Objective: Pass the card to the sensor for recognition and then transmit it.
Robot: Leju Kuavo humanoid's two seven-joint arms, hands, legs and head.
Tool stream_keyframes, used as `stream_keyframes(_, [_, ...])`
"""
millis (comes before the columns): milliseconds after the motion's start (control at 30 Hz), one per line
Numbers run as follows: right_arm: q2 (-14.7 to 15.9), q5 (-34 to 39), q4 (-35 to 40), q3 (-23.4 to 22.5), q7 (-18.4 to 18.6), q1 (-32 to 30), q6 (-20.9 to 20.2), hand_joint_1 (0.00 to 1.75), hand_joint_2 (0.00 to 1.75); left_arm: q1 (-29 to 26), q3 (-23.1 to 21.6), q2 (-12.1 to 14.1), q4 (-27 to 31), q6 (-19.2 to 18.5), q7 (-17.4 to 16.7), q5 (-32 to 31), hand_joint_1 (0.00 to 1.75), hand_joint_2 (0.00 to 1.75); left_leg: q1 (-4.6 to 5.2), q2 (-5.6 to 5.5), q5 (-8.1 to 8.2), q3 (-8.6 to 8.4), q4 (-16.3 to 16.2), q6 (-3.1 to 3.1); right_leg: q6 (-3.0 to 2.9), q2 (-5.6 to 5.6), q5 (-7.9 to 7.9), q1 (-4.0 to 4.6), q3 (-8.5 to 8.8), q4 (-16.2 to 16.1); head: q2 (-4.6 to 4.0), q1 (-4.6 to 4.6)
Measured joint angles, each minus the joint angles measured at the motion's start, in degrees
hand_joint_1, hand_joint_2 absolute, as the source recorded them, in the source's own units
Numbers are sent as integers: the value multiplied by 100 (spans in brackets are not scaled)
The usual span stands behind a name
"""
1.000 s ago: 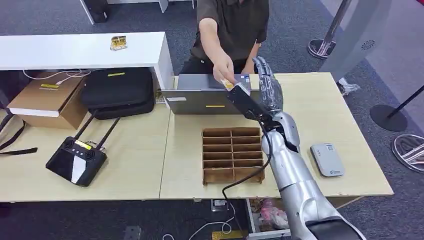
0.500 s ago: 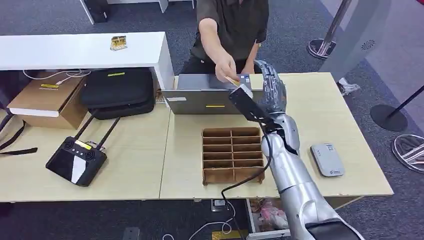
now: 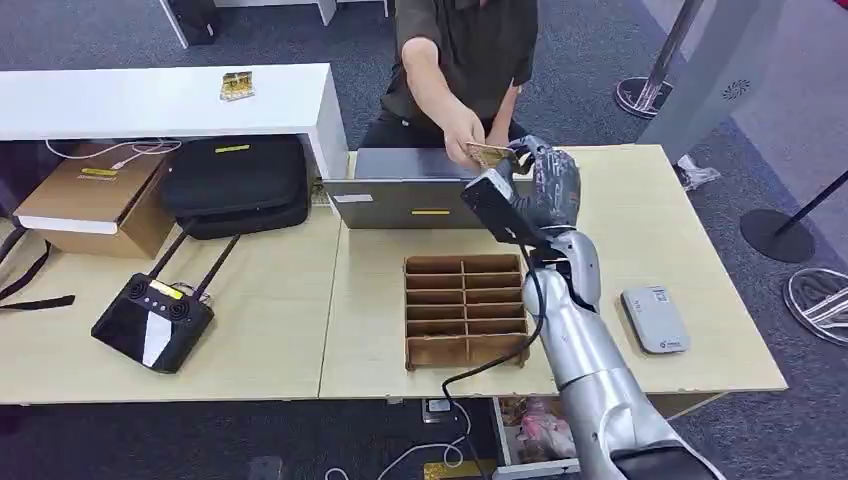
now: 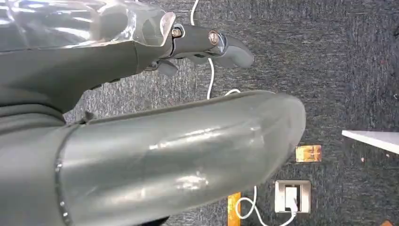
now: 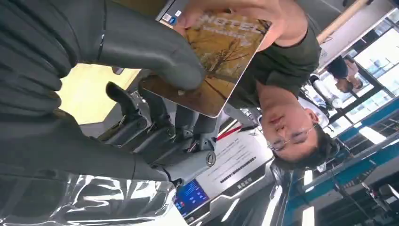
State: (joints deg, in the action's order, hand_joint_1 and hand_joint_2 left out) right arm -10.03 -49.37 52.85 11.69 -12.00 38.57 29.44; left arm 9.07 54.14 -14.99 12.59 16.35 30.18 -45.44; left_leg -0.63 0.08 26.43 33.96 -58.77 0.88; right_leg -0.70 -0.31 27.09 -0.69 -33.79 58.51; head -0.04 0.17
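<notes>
Robot hand (image 5: 141,61) on the right pinches a glossy card (image 5: 214,61) (amber autumn-tree print) that a person's hand (image 3: 462,128) also holds.

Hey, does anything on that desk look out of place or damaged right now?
Nothing stands out. The right hand and the person's hand both hold the card above the laptop. The organizer sits square and the reader lies flat on the table.
</notes>
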Motion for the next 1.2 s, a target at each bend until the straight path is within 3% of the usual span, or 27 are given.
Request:
stream_keyframes(367, [2, 145, 166, 0, 76, -121, -67, 175, 175, -1, -35, -2, 0, -4, 0, -2, 0, 0, 0, 0, 0, -1, 0, 0, 0, 1, 0, 0, -1, 0, 0, 0])
stream_keyframes(600, [50, 2239, 479, -339, 28, -212, -1739, 175, 175, -10, -42, 4, 0, -4, -11, 46, 0, 0, 0, 0, 0, 1, 0, 0, 0, 0, 0, 0, -3, -2, 0, 0])
stream_keyframes(767, [378, 3737, 629, -679, 170, -223, -2961, 175, 175, -52, -42, 15, 0, 18, 0, 172, 0, 0, 2, -2, 0, 3, -1, -1, 1, -2, -1, -2, -3, -5, 0, 0])
stream_keyframes(1033, [1266, 3987, 946, -1036, 118, -294, -2942, 175, 175, -173, -31, 63, 0, 127, 53, 352, 0, 0, 3, -4, 2, 6, -3, -3, 1, -5, -1, -2, -5, -8, 0, 0])
stream_keyframes(1200, [1802, 3605, 1060, -1104, 262, -372, -2721, 175, 175, -194, 9, 68, 0, 168, 138, 487, 0, 0, 1, -6, 2, 6, -3, -3, 1, -7, -1, -2, -7, -8, 0, 0])
